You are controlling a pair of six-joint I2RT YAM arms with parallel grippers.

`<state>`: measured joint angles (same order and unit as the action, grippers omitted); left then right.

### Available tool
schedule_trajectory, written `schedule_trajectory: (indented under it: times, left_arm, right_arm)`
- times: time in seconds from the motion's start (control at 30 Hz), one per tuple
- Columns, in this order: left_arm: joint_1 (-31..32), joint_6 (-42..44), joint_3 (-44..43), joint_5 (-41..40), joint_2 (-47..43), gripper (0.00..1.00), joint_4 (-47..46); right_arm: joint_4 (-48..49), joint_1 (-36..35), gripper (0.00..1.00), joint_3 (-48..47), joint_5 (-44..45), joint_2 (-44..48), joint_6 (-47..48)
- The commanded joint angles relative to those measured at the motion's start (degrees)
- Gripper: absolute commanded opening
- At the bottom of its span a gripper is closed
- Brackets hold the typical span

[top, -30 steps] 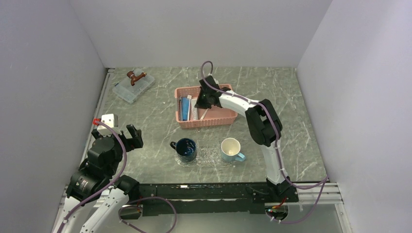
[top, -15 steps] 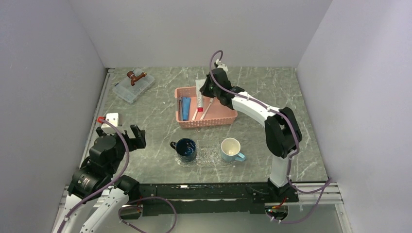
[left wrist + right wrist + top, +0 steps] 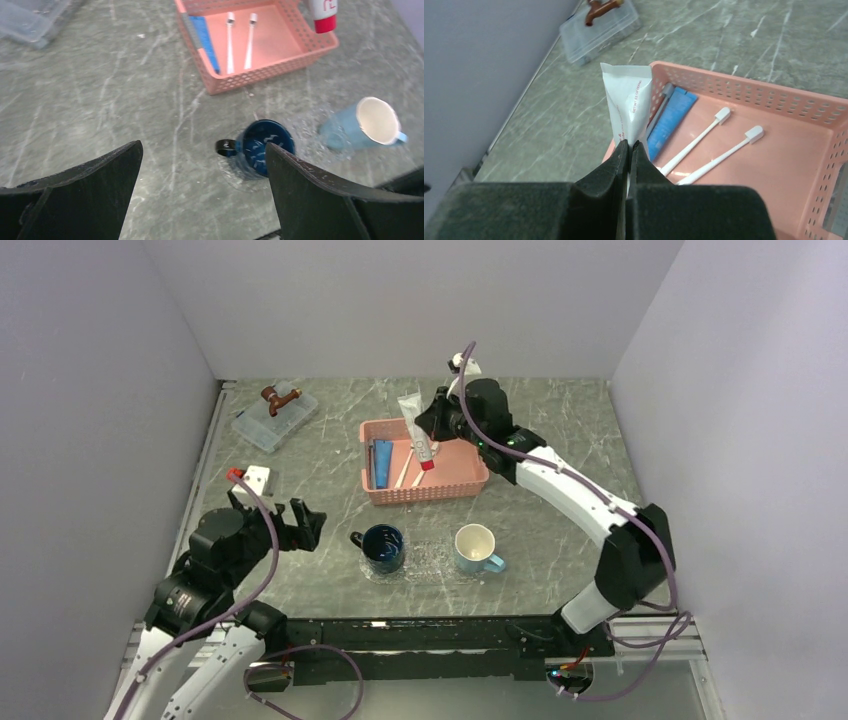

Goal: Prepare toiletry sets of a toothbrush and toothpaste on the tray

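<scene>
Inside the pink basket (image 3: 458, 476) lie three toothbrushes (image 3: 229, 45) and a blue toothpaste tube (image 3: 206, 42). Above it, the right end effector (image 3: 630, 145) clenches a white toothpaste tube (image 3: 628, 100); the left end effector (image 3: 202, 147) is released.

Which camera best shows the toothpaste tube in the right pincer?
Top external: it shows the whole toothpaste tube, red cap down, gripped by the right pincer over the pink basket. Right wrist shows only its white crimped end; left wrist only its red cap.
</scene>
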<state>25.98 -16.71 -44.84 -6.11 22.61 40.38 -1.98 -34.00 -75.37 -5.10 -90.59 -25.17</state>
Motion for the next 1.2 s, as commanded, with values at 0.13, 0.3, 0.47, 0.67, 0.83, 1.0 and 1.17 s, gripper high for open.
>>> schedule_trajectory:
  times: [0.13,0.3,0.47,0.67,0.83,1.0,1.17]
  left_arm:
    - [0.0,2.5,-11.1,21.2,7.8,0.99,0.6]
    - [0.0,-0.6,-14.3,29.7,10.8,0.99,0.5]
    - [0.0,-2.5,-15.8,36.9,13.9,0.99,0.1]
    - [0.0,-4.1,-15.0,45.6,16.2,0.99,-2.0]
    - [0.0,-4.7,-13.8,49.5,17.6,0.99,-2.9]
    - [0.0,-4.7,-12.5,54.3,19.0,0.99,-4.3]
    - [0.0,-5.3,-11.6,55.9,19.5,0.99,-4.6]
  right_arm:
    - [-9.5,-2.5,0.00,1.6,-13.8,10.6,10.0]
    - [-16.4,-6.4,0.00,3.5,-17.8,15.0,15.6]
    - [-20.0,-11.0,0.00,5.7,-19.7,18.3,19.7]
    - [-22.3,-13.8,0.00,6.6,-26.5,21.2,22.1]
    - [-23.7,-15.3,0.00,6.7,-31.5,22.0,23.4]
    - [-23.6,-17.7,0.00,6.2,-33.5,21.0,23.6]
    - [-21.8,-22.1,0.00,5.3,-33.0,20.9,23.6]
